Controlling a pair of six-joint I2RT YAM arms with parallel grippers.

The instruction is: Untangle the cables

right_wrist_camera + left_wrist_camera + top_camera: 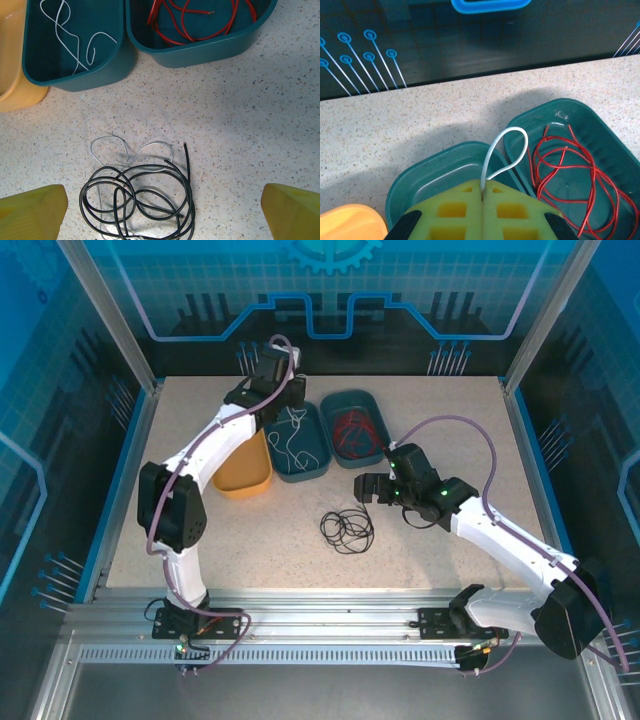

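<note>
The white cable [506, 148] loops out from between the yellow pads of my left gripper [482, 187], which is shut on it above the left teal bin [432, 170]. Its lower part trails into that bin [292, 438]; my left gripper [291, 400] hangs over the bin's back end. The red cable [565, 170] lies coiled in the right teal bin [385, 405]. The black cable [140, 200] is a loose coil on the table, with a thin pale wire [127, 150] running under it. My right gripper [161, 205] hovers open over the black coil [347, 530].
An orange bin [243, 468] stands left of the teal bins. The speckled table [450, 420] has bare room at the right and front. Aluminium posts and blue panels wall in the back and sides.
</note>
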